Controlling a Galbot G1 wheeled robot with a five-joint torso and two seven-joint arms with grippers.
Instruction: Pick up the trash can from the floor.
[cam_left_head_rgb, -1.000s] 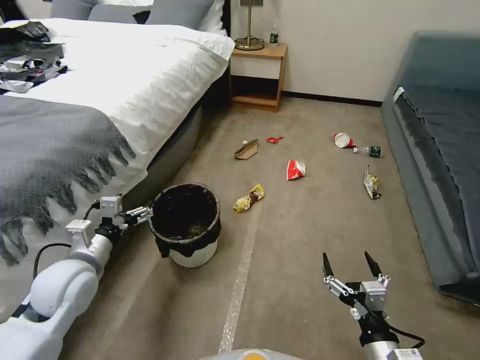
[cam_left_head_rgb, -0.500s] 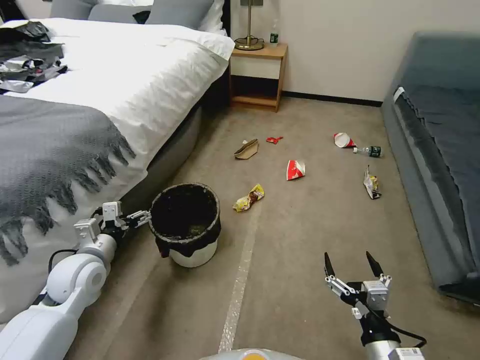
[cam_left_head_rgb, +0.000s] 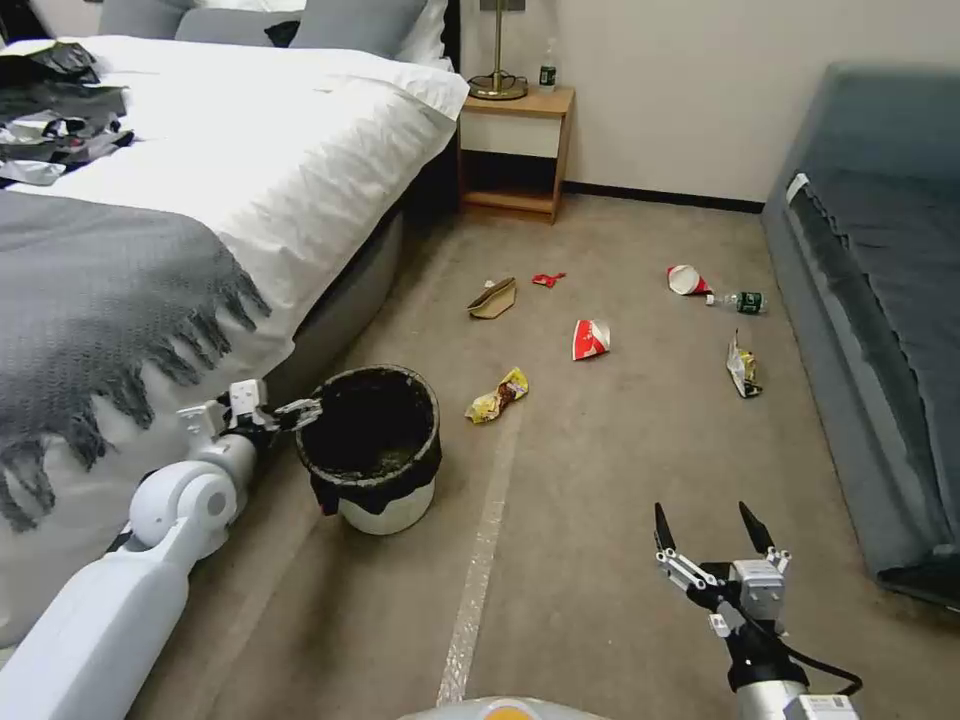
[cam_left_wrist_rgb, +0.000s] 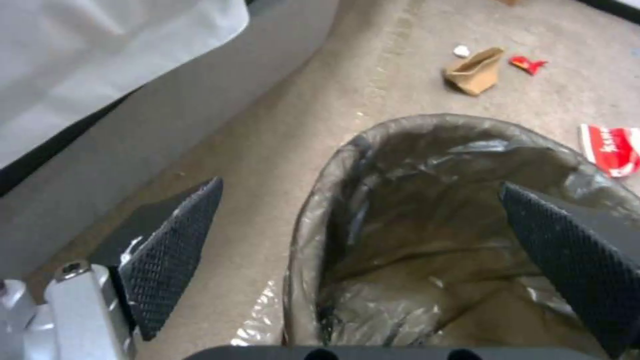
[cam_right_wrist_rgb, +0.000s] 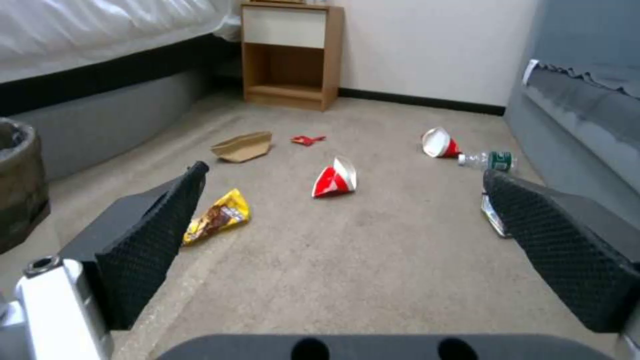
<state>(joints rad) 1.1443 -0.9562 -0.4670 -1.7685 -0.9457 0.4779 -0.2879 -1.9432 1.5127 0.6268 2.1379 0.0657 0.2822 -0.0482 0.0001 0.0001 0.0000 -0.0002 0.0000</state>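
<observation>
One trash can (cam_left_head_rgb: 375, 450) stands on the floor (cam_left_head_rgb: 600, 480). The left pincer (cam_left_head_rgb: 312, 408) is open astride its near-left rim; the right pincer (cam_left_head_rgb: 712, 528) hangs open, well apart.

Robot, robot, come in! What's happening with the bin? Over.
Left end effector open, straddling the rim of the white round trash can with black bag. Right end effector open, idle above the beige carpet floor. Nothing in the way.

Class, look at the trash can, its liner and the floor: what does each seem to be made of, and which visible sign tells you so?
Trash can: probably smooth white plastic; its wall looks even and slightly glossy.
Liner: thin, shiny plastic film, wrinkled and folded over the rim.
Floor: short-pile carpet, matt beige-grey with a fine grainy texture.
The open left claw straddles the rim.
</observation>
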